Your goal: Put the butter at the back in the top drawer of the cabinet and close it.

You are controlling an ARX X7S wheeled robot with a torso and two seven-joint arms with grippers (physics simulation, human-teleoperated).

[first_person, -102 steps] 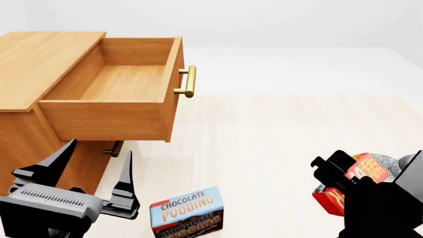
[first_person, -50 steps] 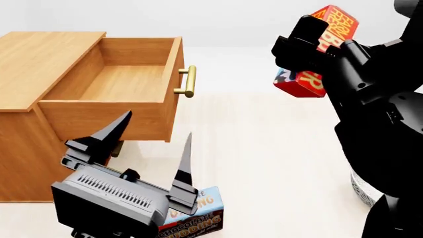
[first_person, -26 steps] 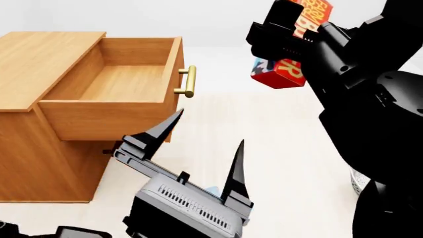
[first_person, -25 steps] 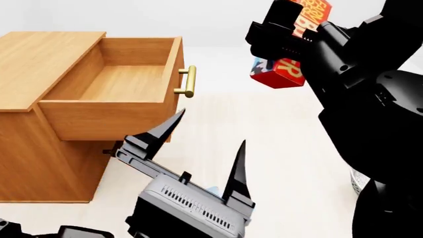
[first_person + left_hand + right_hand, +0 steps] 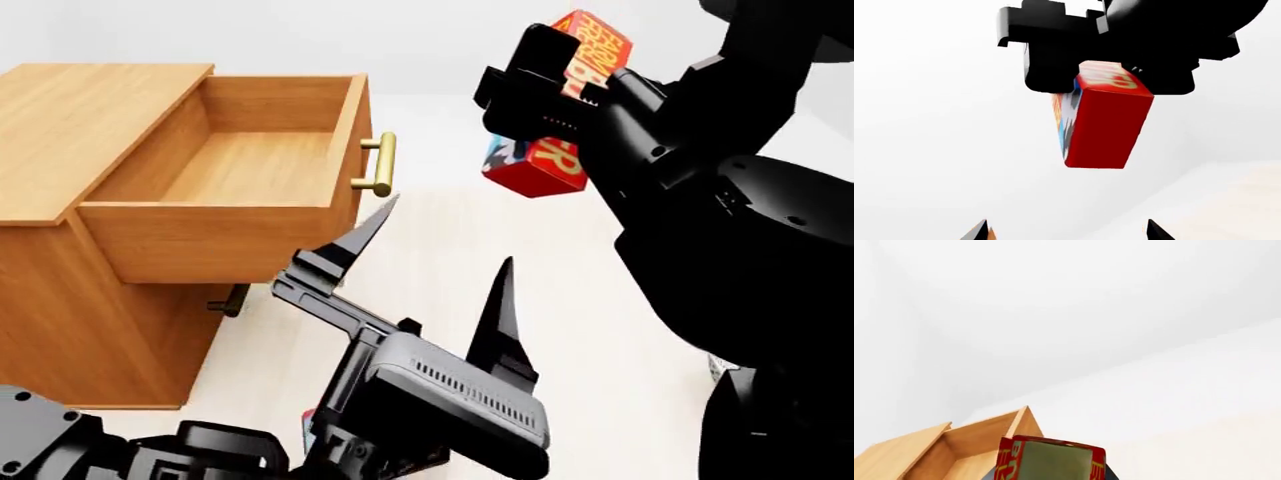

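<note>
Holding the small red-and-orange butter carton (image 5: 545,150) in your black right gripper (image 5: 554,105), you have it up in the air, to the right of the brass bar handle (image 5: 382,164) and higher than the open light-brown wooden top drawer (image 5: 254,165); it isn't over the drawer. The carton is tilted, its red end pointing down in the left wrist view (image 5: 1104,122), with the jaws clamped on its upper part. The drawer is pulled out of the boxy orange-brown wooden cabinet (image 5: 80,110), and its floor is bare wood. Your left gripper (image 5: 434,275) sits low in front of the cabinet, its pointed fingers (image 5: 501,320) spread wide with nothing between them, aimed up toward the carton.
</note>
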